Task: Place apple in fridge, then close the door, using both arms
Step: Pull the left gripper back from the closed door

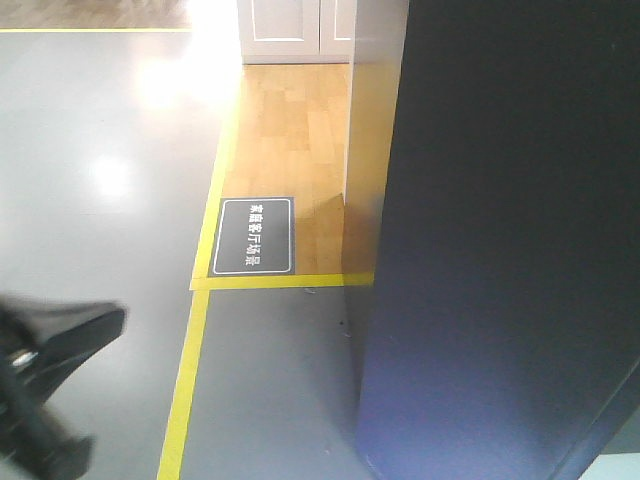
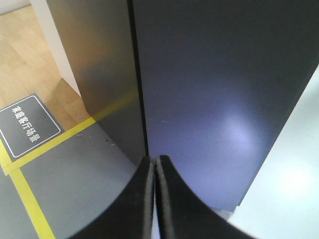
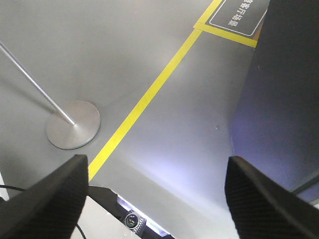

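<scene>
Floor sign [image 1: 254,236], yellow tape [image 1: 190,380]: left of fridge [image 1: 500,250]. Left hand [image 2: 154,158]: fingers pressed together, empty, over floor left of fridge, clear of door. Right hand [image 3: 157,159]: fingers wide apart, empty, over floor [image 3: 174,124] left of fridge. Apple: in no view, presumably inside fridge. Door judged stiff, smooth, weighty; no handle visible. Best pushed flat near free edge, not pinched.

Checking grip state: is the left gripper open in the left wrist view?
No, the left gripper is shut, its fingers pressed together with nothing between them.
</scene>
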